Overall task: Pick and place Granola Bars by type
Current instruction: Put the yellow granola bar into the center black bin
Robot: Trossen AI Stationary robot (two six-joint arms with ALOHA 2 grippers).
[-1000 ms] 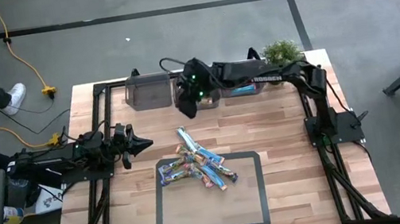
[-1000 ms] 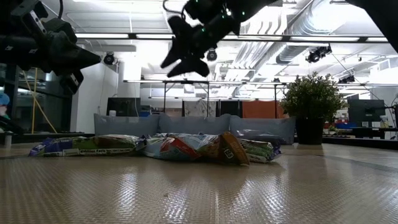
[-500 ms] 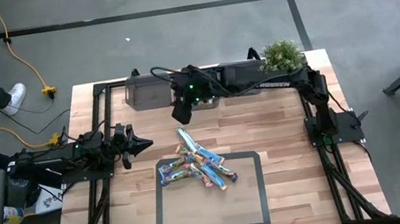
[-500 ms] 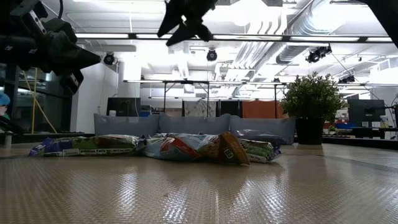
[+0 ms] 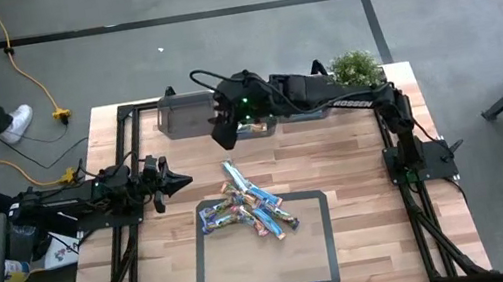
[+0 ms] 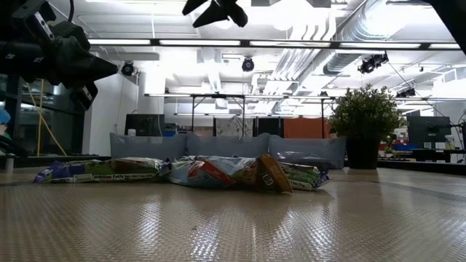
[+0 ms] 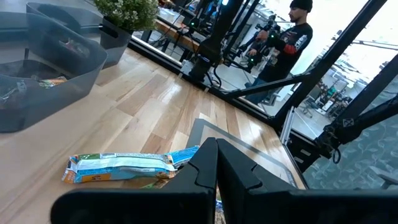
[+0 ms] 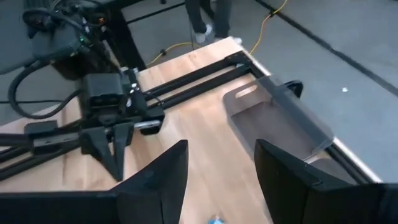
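Note:
The granola bars point(image 5: 247, 207) lie in a loose heap of blue, purple and multicolour wrappers on the far left part of a dark-edged mat point(image 5: 315, 252); the low view shows the granola bars point(image 6: 189, 173) flat on the table. My right gripper point(image 5: 223, 143) hangs open and empty, high above the table between the heap and the grey bins; it also shows as the right gripper point(image 6: 211, 9) and the right gripper point(image 8: 221, 168). My left gripper point(image 5: 182, 180) waits shut to the left of the heap, pointing at it, with a bar point(image 7: 121, 167) just beyond the left gripper point(image 7: 216, 171).
Three clear grey bins stand in a row along the far edge: the left bin point(image 5: 185, 114), the middle bin point(image 5: 254, 122) and the right bin point(image 5: 307, 109), some with wrappers inside. A potted plant point(image 5: 354, 66) stands at the far right corner. Bare wood surrounds the mat.
My right gripper has risen well above the table and drifted a little toward the table's left, staying open and empty. The bars and my left arm have kept still.

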